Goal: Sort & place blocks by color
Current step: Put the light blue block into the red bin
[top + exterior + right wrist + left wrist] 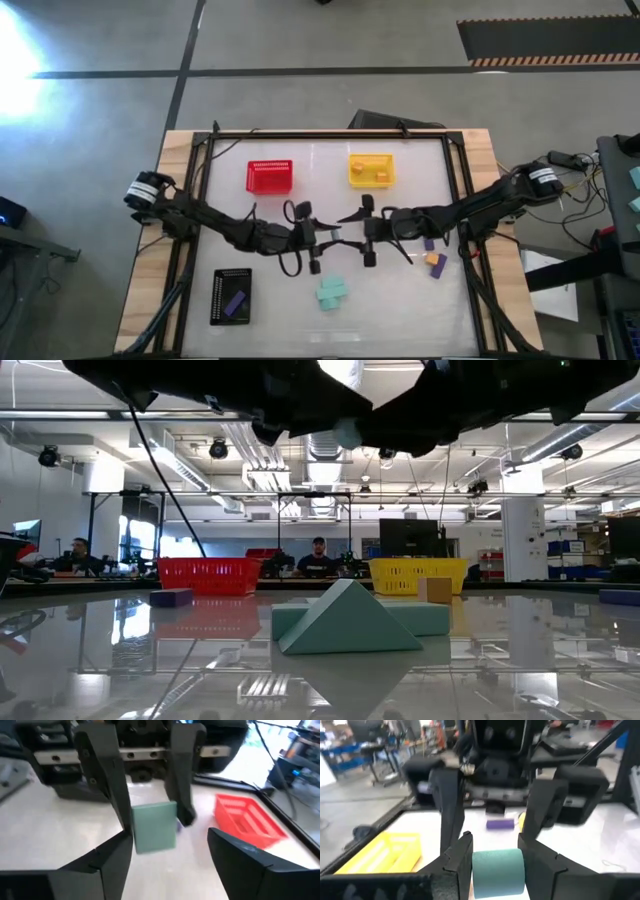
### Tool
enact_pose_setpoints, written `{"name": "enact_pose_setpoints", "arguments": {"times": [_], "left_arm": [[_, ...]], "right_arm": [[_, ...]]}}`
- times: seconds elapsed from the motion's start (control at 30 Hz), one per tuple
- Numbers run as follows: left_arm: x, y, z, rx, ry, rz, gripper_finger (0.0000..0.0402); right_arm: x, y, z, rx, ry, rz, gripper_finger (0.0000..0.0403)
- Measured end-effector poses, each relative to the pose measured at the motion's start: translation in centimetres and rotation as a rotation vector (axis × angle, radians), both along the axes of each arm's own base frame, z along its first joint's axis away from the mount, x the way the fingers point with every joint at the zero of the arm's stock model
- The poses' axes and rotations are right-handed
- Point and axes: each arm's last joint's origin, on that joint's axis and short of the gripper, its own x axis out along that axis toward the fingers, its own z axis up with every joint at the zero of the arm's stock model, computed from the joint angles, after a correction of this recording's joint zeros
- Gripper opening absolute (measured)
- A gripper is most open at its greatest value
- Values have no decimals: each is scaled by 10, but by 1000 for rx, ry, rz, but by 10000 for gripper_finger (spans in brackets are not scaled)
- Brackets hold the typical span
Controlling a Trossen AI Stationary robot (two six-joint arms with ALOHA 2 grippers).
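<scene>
Table: your work surface [330,170] is a white glossy top in a dark frame, with an open workshop hall behind it in the low view, where two people sit at benches.
Baskets, count three: red basket [270,176], yellow basket [371,169] and black basket [232,296]. I take the red basket as your landmark.
Orange blocks, count four: two in the yellow basket [372,170], well to the right of the red basket; one [436,264] on the table far right of it and nearer the front edge; one on the table in front of the yellow basket.
Purple blocks, count three seen from above: one [236,303] in the black basket, toward the front from the red basket; one [429,243] touching the far-right orange block; one just behind that pair.
Teal blocks on the table: a cluster [332,293] lies toward the front and right of the red basket; you cannot count its pieces from above.
Left gripper [495,865]: it sits mid-table, front-right of the red basket, its fingers clamped on a teal block [498,872].
Right gripper [170,852]: it faces your left gripper nose to nose, fingers spread wide apart on either side of that same teal block, not touching it.
</scene>
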Motion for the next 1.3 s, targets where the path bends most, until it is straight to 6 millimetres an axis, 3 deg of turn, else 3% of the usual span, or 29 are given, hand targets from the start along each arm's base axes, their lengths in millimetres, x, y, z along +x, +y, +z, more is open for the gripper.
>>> {"name": "enact_pose_setpoints", "arguments": {"times": [0.13, 0.3, 0.6, 0.8, 0.9, 1.1, 1.3], "left_arm": [[-10, 7, 7, -33, 62, 90, 115], [-26, 32, 16, -79, 163, 285, 115], [-72, 114, 25, -198, 463, 599, 115], [-111, 172, 17, -415, 723, 749, 115], [-123, 192, 11, -481, 761, 811, 115], [-130, 206, -1, -532, 819, 821, 115], [-121, 211, -10, -537, 807, 823, 121]], "right_arm": [[-9, -5, 11, -37, 105, -61, 258], [-21, -12, 31, -90, 177, -180, 255], [-44, -28, 59, -125, 115, -273, 239], [-48, -29, 63, -86, 95, -285, 230], [-48, -29, 59, -63, 118, -293, 226], [-43, -28, 48, -61, 178, -300, 224], [-39, -27, 42, -63, 205, -302, 224]]}}
